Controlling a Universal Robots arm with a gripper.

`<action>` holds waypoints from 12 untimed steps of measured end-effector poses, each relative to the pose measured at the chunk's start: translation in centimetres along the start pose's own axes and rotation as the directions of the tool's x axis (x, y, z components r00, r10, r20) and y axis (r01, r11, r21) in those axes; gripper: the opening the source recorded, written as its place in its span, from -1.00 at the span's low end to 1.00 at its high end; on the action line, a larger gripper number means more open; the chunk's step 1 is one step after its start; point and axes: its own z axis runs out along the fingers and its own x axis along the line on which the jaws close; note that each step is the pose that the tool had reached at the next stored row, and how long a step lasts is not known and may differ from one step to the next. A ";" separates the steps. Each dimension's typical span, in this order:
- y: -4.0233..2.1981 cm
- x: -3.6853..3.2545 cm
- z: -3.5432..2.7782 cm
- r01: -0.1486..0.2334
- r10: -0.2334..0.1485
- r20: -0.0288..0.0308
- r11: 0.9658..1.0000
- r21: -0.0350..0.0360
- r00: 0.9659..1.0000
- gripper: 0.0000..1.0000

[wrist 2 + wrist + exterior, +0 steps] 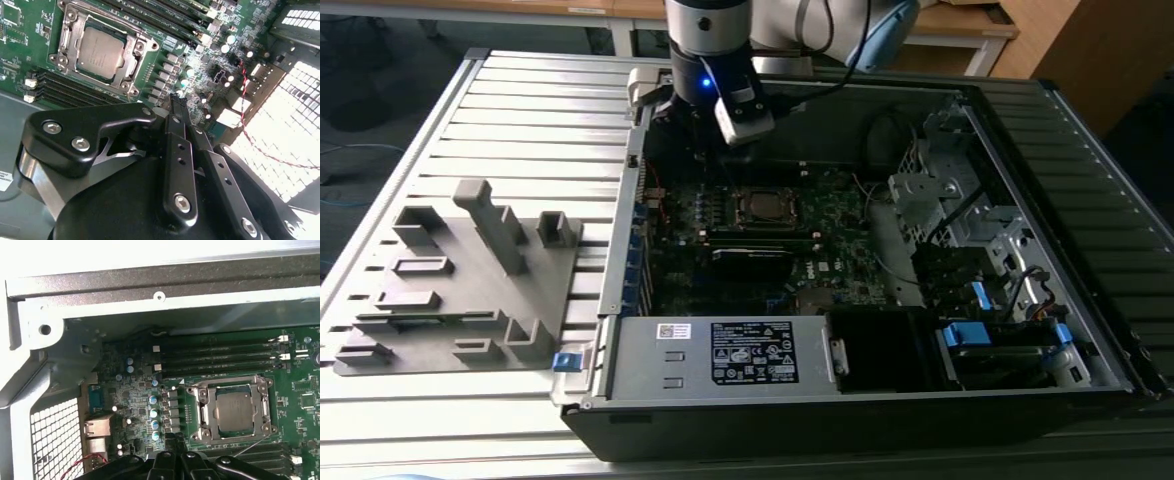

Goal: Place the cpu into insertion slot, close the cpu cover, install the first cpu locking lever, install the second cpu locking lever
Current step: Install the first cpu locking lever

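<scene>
Walls of the open computer case stand all round the green board, so the only free way in is from above. The arm hangs in through that open top, at the end farthest from the big grey box. The gripper is over the board with its two black fingers pressed close together, holding nothing. Its tip is near the wall with the mesh holes, above a row of little round cans. The chip lies flat in the slot, off to one side of the fingertips and not touching them. The silver cover lies flat round the chip, and the chip's grey top shows through its window. Long black strips run right beside the slot. The big grey box has a black and white label, but its writing is too small to read. On the exterior view's left, a grey holder rests on the ribbed table, close beside the case.
</scene>
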 end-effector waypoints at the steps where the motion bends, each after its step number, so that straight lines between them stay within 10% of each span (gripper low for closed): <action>1: 0.00 0.00 0.00 0.000 0.000 -0.001 1.000 -0.011 1.000 -0.79; 12: 0.22 0.45 0.16 -0.001 0.001 -0.002 1.000 -0.018 1.000 -0.79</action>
